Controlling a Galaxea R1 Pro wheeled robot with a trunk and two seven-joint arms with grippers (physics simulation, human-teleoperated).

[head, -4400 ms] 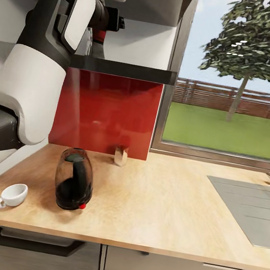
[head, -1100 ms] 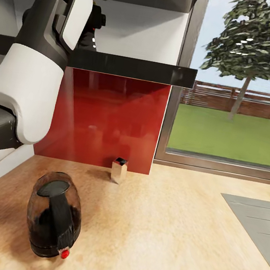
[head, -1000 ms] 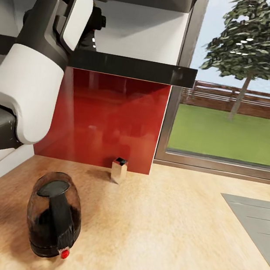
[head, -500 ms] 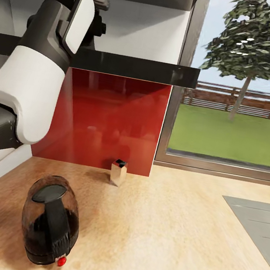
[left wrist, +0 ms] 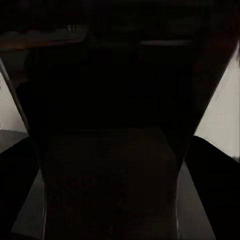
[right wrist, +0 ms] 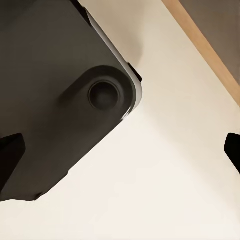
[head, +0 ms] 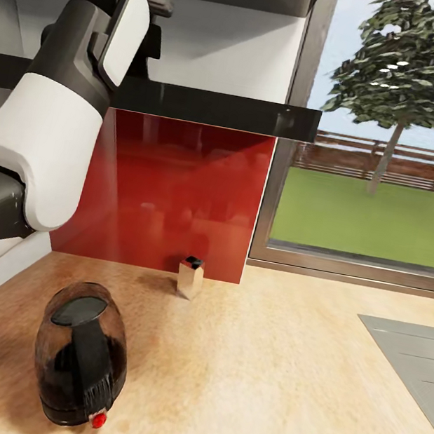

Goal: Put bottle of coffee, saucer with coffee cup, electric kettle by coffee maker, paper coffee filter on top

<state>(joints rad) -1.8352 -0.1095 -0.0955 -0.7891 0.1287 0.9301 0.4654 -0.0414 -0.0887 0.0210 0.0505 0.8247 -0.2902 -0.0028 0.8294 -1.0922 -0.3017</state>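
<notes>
The head camera looks forward and down over the wooden table [head: 268,368], facing the red backsplash [head: 179,189], the dark shelf [head: 215,108] and a window [head: 384,197] onto a lawn; the left arm [head: 58,111] rises close at that view's left, reaching up to the shelf. The left wrist camera sits very near dark surfaces (almost nothing can be made out beyond pale patches at the left and right edges). The right wrist camera looks closely at a dark rounded body [right wrist: 60,95] over a pale surface [right wrist: 165,165], with a wooden strip [right wrist: 205,45] across one corner. What the views share cannot be told.
</notes>
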